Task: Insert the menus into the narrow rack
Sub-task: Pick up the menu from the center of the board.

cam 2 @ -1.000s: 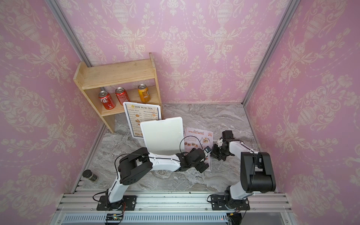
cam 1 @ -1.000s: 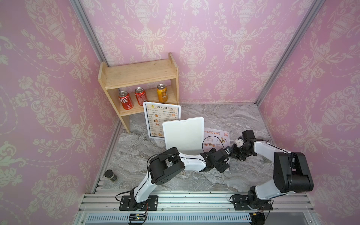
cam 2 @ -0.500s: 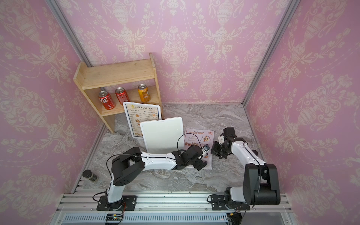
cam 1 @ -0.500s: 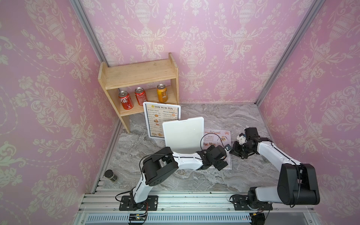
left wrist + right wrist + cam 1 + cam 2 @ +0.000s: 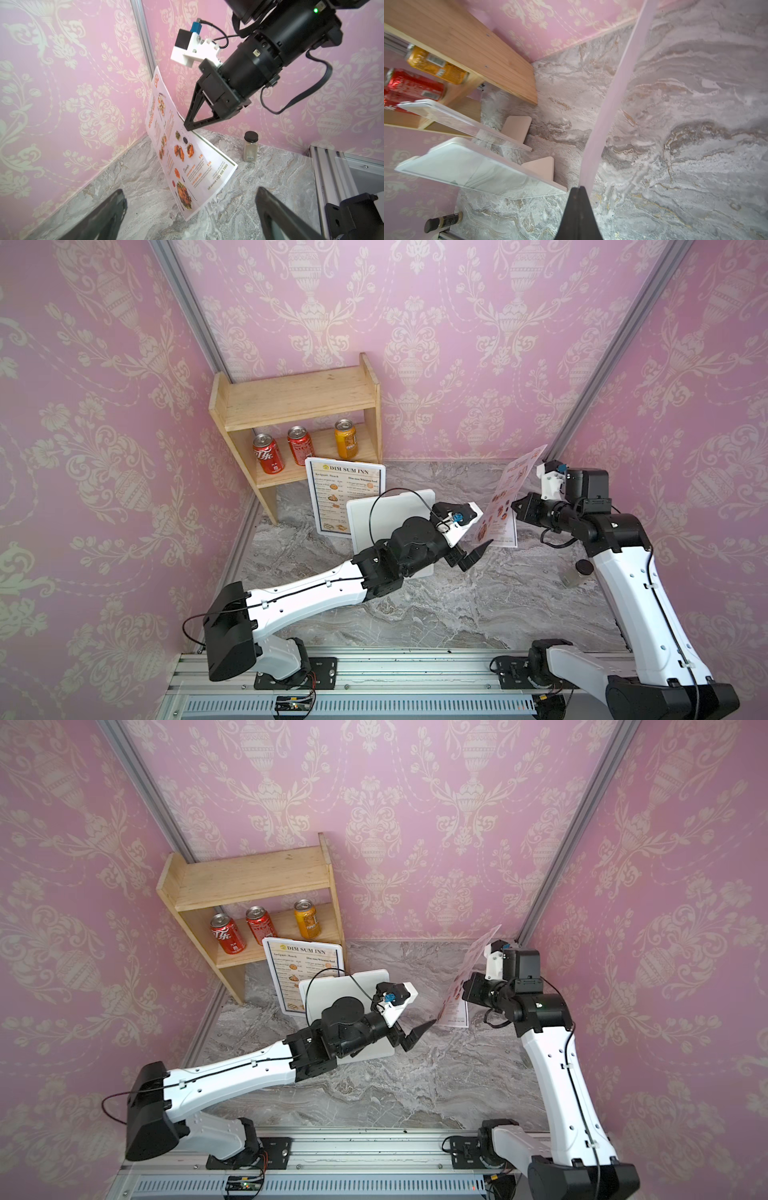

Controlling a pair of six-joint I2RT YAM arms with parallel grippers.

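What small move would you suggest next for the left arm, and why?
Probably ease the open left claw forward and close it on the low corner of the orange-print menu: the right claw pinches just one edge, and the sheet bows.

Setting: a robotics lab booth is posing as a restaurant corner.
Walls: pink damask wallpaper panels (image 5: pixel 415 323) are standing between bare aluminium posts (image 5: pixel 190 306).
Base: a marble-look tabletop (image 5: pixel 415 614) is meeting a metal rail (image 5: pixel 395 672) anchoring two white robot arms (image 5: pixel 299 601).
Props: soda cans (image 5: pixel 301 445) are lining a wooden shelf (image 5: pixel 299 398) behind a DIM SUM INN menu (image 5: pixel 328 489).
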